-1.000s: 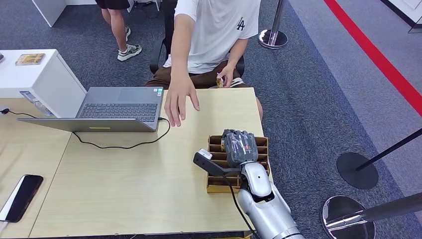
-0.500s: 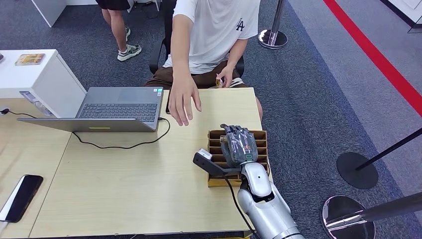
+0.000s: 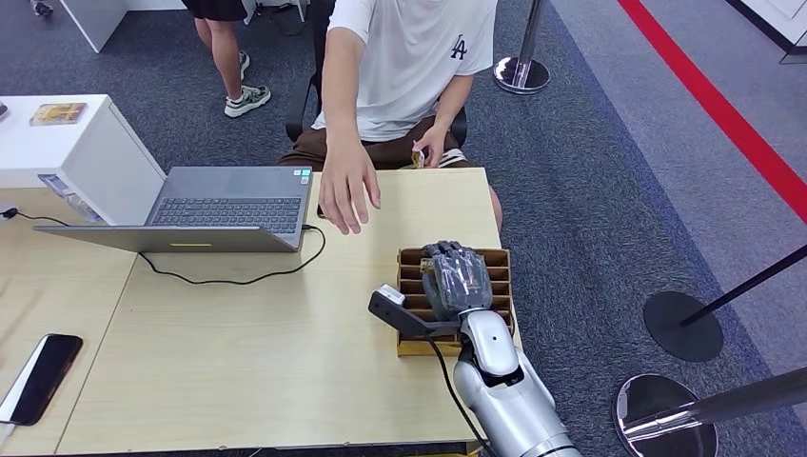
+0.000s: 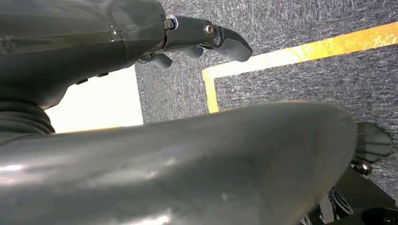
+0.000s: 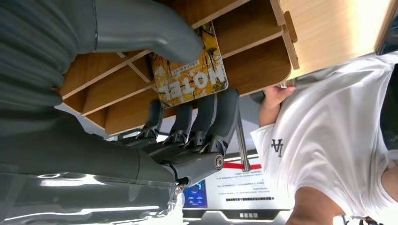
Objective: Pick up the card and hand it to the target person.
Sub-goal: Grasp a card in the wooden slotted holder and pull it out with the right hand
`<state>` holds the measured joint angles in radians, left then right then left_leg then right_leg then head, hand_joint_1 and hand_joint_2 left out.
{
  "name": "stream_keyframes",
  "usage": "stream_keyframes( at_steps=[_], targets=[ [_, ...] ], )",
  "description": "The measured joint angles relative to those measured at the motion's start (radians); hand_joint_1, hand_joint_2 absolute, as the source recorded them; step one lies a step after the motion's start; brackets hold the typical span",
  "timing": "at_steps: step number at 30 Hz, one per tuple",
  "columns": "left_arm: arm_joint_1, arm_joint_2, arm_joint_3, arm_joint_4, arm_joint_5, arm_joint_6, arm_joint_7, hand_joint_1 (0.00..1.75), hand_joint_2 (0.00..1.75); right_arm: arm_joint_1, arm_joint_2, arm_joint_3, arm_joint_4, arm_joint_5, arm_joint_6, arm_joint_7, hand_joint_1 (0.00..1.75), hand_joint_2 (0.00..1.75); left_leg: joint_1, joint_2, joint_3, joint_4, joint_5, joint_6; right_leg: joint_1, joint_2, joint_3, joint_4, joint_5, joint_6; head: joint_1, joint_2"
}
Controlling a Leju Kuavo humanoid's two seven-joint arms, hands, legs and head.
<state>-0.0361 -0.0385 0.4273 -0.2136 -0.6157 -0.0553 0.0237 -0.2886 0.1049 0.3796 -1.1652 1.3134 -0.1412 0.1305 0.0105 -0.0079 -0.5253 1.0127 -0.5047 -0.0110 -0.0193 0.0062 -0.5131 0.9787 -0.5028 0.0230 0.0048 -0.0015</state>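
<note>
Since before, the right hand (image 3: 458, 278) has stayed over the wooden slotted box (image 3: 501, 286), pinching the yellow "MOTEL" card (image 5: 190, 74) between thumb and fingers, just above the slots.

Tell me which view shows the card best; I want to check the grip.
The right wrist view: the card shows its yellow printed face, pinched between the right hand's thumb and fingers at the wooden rack. In the head view the hand covers it. The left wrist view faces carpet.

Yellow "MOTEL" card (image 5: 190, 72) upright in wooden slotted rack (image 5: 263, 42), pinched by right hand (image 5: 187, 126).
</note>
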Motion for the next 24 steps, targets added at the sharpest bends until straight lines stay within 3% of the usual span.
stream_keyframes(
  at_steps=[7, 21, 24],
  targets=[
    [0.0, 0.0, 0.0, 0.0, 0.0, 0.0, 0.0, 0.0, 0.0, 0.0, 0.0, 0.0, 0.001, 0.0, 0.003, -0.002, 1.18, 1.75, 0.0, 0.0, -0.001, 0.0, 0.0, 0.0, 0.0, 0.0, 0.0, 0.0, 0.0, 0.0, 0.0, 0.0],
    [0.0, 0.0, 0.006, 0.0, 0.0, 0.0, 0.0, 0.0, 0.0, -0.002, 0.0, 0.0, 0.004, -0.003, 0.002, -0.004, 1.17, 1.75, 0.0, 0.0, 0.0, 0.0, 0.0, 0.0, 0.0, 0.0, 0.0, 0.0, 0.0, 0.0, 0.0, 0.0],
    [0.0, 0.0, 0.008, 0.0, -0.003, 0.0, 0.0, 0.0, 1.31, -0.003, 0.002, 0.0, 0.006, -0.004, 0.002, -0.004, 1.22, 1.75, 0.0, 0.0, 0.0, 0.0, 0.0, 0.0, 0.0, 0.0, 0.0, 0.0, 0.0, 0.0, 0.0, 0.0]
  ],
)
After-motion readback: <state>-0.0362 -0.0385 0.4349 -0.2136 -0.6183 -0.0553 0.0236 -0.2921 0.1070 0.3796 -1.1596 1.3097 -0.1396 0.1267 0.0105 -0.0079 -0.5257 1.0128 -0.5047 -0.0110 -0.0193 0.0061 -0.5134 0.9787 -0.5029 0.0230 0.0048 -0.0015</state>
